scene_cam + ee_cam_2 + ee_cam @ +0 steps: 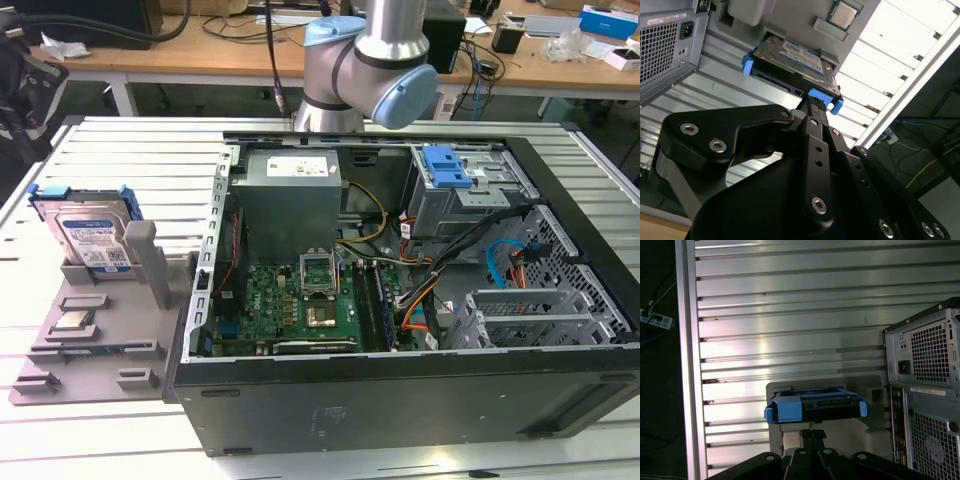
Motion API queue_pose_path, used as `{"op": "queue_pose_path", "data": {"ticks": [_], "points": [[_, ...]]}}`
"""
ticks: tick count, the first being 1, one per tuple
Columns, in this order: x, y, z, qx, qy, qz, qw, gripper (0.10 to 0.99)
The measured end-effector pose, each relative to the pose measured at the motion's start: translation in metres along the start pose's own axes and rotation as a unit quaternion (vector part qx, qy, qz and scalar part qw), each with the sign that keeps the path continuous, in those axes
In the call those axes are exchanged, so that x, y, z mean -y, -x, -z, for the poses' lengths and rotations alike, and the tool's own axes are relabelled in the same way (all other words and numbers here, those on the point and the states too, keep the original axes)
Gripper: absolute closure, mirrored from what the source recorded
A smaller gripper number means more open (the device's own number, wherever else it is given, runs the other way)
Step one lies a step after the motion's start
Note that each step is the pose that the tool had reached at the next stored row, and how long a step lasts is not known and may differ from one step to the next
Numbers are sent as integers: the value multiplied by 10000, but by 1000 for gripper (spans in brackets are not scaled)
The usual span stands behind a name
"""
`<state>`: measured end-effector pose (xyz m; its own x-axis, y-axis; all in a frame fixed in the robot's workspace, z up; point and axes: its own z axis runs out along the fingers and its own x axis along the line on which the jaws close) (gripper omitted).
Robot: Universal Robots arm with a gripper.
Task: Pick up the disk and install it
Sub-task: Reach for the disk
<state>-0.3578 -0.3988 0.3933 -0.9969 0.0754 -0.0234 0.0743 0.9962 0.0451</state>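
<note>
The gripper, fingers drawn together and holding nothing, is hovering apart from the disk. The disk is leaning in a grey holder near the table edge at the exterior view's left, probably propped there to offer its blue bracket for grasping. The holder's upright post and the open computer case are crowding it on one side.

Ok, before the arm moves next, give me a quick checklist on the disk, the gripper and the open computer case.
1. Silver hard disk in its blue bracket stands in the grey plastic fixture: ok.
2. Nothing lies on the disk: ok.
3. Black gripper holds the disk: not ok, they are apart.
4. Black computer case is open: ok.
5. Blue-tabbed metal drive bay is free: cannot tell.
</note>
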Motion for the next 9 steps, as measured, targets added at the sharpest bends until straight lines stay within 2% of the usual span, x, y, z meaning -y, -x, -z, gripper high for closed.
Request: {"op": "queue_pose_path", "data": {"ticks": [1,3,9], "points": [[3,-37,1,0,0,0,10000,980],[5,-59,1,0,0,1,10000,980],[6,-74,2,0,0,1,10000,980]]}}
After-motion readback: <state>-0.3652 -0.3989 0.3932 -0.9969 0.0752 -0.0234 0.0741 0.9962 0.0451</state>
